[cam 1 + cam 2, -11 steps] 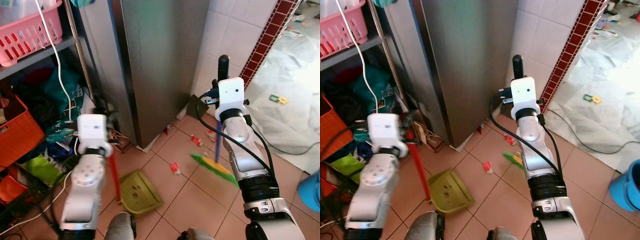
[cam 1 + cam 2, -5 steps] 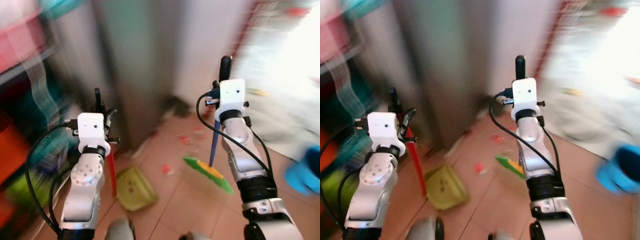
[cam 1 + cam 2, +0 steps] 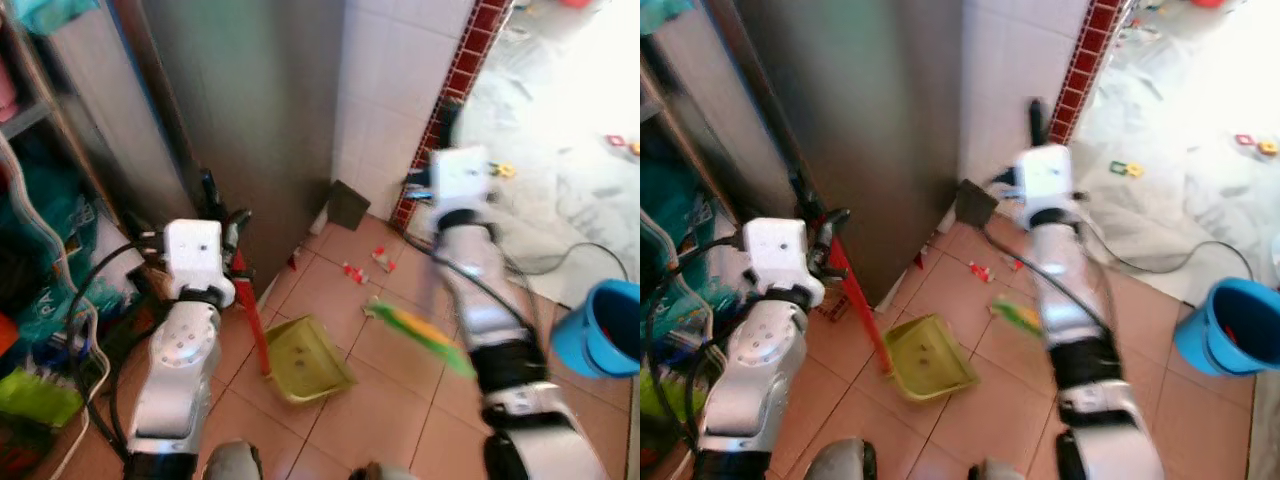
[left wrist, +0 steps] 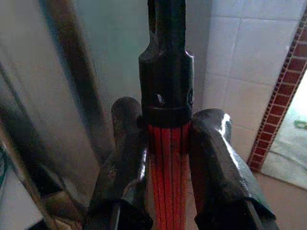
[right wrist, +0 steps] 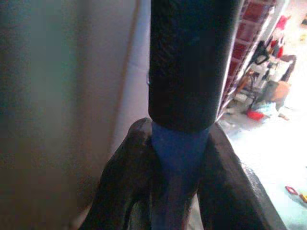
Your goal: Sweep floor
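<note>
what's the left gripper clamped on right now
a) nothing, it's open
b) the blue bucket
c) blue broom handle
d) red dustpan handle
d: in the left wrist view the left gripper has both fingers pressed on the ribbed red dustpan handle, which runs down to the green dustpan on the floor tiles.

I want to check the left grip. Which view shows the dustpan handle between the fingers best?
The left wrist view: the left gripper clamps the red dustpan handle between both fingers. The eye views show the handle running down to the green pan.
</note>
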Controlling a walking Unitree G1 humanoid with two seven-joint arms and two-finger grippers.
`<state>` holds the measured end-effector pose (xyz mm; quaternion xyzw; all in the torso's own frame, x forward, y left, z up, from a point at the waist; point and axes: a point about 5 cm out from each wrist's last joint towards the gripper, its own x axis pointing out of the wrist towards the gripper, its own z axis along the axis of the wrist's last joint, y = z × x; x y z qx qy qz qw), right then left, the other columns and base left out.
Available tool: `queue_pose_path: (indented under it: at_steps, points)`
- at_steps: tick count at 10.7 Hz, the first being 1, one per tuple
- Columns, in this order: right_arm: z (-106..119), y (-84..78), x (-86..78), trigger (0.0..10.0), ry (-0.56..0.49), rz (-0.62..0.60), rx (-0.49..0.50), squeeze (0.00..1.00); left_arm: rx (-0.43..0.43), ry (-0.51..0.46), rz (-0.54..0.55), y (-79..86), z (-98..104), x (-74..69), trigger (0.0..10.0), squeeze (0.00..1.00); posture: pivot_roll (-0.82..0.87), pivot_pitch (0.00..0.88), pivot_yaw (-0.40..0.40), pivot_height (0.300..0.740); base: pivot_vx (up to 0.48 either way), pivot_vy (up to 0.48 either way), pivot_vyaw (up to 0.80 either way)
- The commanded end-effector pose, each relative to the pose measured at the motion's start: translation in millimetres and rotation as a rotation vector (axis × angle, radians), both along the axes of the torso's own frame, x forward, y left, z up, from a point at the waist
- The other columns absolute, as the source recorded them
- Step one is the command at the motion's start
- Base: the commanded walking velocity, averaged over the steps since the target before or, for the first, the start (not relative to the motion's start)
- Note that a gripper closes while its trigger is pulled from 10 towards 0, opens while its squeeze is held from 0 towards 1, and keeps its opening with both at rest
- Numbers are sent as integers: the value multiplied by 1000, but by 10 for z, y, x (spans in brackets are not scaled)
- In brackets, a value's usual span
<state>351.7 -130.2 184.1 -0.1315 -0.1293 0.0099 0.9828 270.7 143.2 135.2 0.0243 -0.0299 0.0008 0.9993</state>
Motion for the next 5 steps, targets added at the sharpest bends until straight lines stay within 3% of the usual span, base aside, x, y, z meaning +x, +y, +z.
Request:
queue_pose_path:
  at_steps: [1, 5]
  points:
    - [181, -128, 25, 10000, -85, -38, -40, 0, 4, -64, -21, -79, 113, 29, 10000, 0, 42, 55, -41, 740, 442, 0, 0]
    - [214, -125, 24, 10000, -122, -34, -68, 0, 1, -50, -47, -176, 75, 18, 10000, 0, 46, 55, -29, 740, 442, 0, 0]
